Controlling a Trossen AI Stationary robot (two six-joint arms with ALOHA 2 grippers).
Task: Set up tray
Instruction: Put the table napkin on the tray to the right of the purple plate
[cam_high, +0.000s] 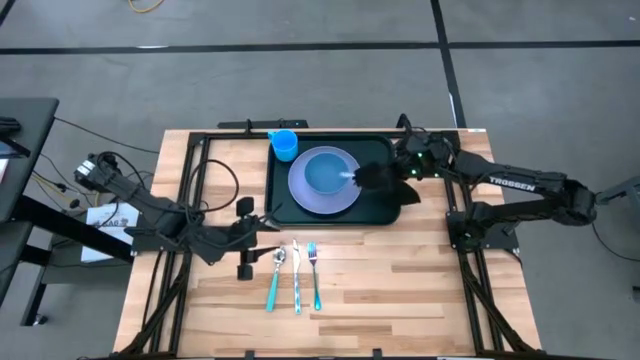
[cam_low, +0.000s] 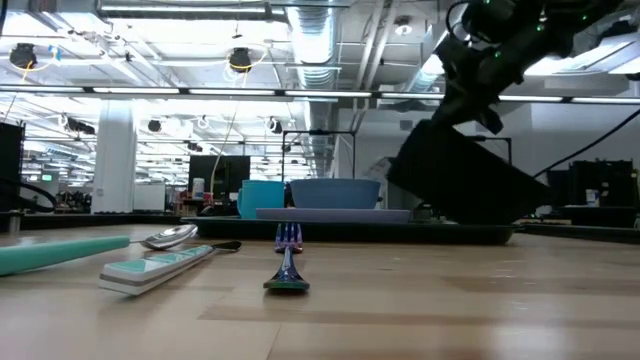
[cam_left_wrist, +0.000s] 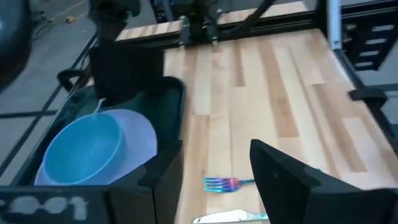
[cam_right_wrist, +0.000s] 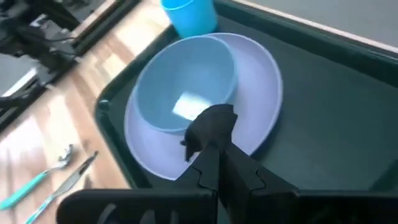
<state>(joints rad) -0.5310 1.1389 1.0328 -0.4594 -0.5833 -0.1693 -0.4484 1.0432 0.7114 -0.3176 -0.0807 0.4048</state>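
Your right gripper (cam_right_wrist: 214, 163) is clamped on a black napkin (cam_high: 385, 180), hanging it over the tray's (cam_high: 385, 212) right half, beside the lavender plate (cam_high: 338, 195) (blue bowl (cam_high: 326, 173) on it). Your left gripper (cam_high: 246, 238) waits partly open over the wood, left of the spoon (cam_high: 276, 277), knife (cam_high: 296, 276) and fork (cam_high: 314, 273). Farther back, the tray sits mid-table, blue cup (cam_high: 285, 144) at its far left corner.

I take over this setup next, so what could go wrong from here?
The right hand is shut on the black napkin, which hangs tilted over the tray beside the plate; it may drape over the plate or bowl. Its lower corner could catch the rim. The left hand waits near the spoon.
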